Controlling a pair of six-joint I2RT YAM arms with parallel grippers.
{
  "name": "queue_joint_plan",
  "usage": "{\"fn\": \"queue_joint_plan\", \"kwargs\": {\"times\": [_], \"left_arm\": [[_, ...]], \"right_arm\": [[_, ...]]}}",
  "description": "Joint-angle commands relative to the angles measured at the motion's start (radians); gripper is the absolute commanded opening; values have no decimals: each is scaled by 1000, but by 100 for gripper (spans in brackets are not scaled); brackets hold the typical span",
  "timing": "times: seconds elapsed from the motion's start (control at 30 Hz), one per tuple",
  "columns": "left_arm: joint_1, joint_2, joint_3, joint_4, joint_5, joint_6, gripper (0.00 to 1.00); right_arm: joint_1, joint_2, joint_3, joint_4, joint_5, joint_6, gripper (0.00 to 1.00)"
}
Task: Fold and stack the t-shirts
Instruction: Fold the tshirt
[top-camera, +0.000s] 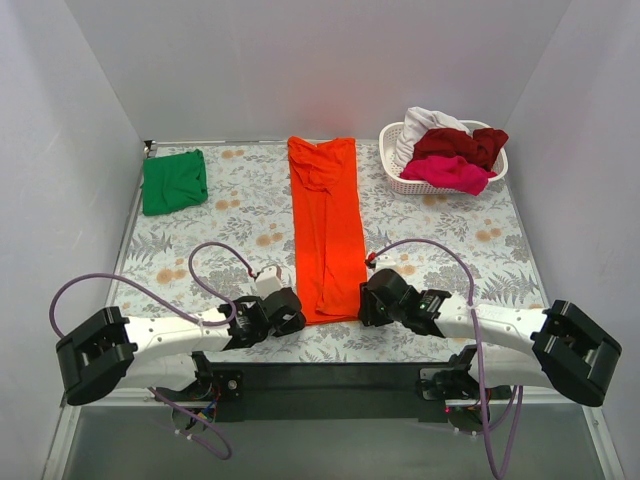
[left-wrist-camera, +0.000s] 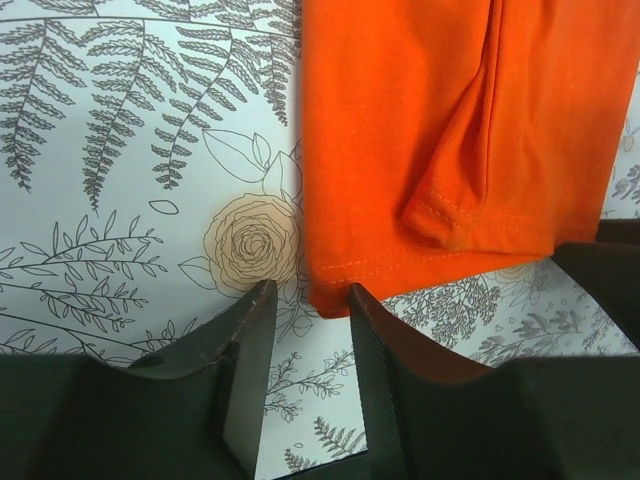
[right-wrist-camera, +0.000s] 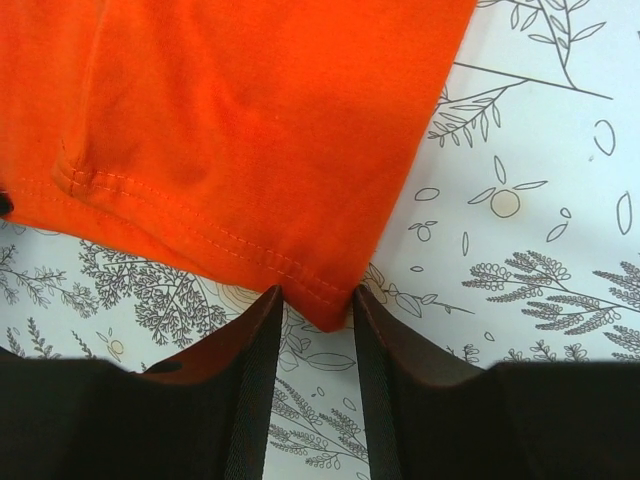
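The bright orange-red t-shirt (top-camera: 326, 228) lies folded into a long strip down the middle of the table. My left gripper (top-camera: 293, 322) is open at its near left corner; the corner (left-wrist-camera: 330, 298) lies at the mouth of the jaws. My right gripper (top-camera: 366, 303) is open at the near right corner (right-wrist-camera: 330, 310), which pokes between the fingertips. Neither grips the cloth. The green t-shirt (top-camera: 174, 181) lies folded at the far left. Dark red (top-camera: 462, 144), magenta pink (top-camera: 448, 172) and white (top-camera: 425, 124) shirts lie in the basket.
A white lattice basket (top-camera: 402, 181) stands at the far right. The table has a floral cloth (top-camera: 240, 220). Purple cables (top-camera: 215, 255) loop over both arms. White walls enclose the table on three sides.
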Motion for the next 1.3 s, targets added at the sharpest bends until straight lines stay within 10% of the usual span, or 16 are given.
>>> {"fn": "queue_joint_plan", "kwargs": {"times": [0.0, 0.23, 0.43, 1.27], "left_arm": [[-17, 52, -31, -144, 35, -21, 34], [-22, 66, -33, -147, 18, -34, 5], [-23, 78, -18, -138, -7, -19, 2], [-32, -103, -83, -83, 187, 137, 0]], "right_arm": [[11, 15, -1, 22, 9, 16, 30], [14, 14, -4, 22, 14, 17, 18], [15, 17, -9, 22, 17, 11, 1], [98, 8, 16, -139, -78, 13, 1]]}}
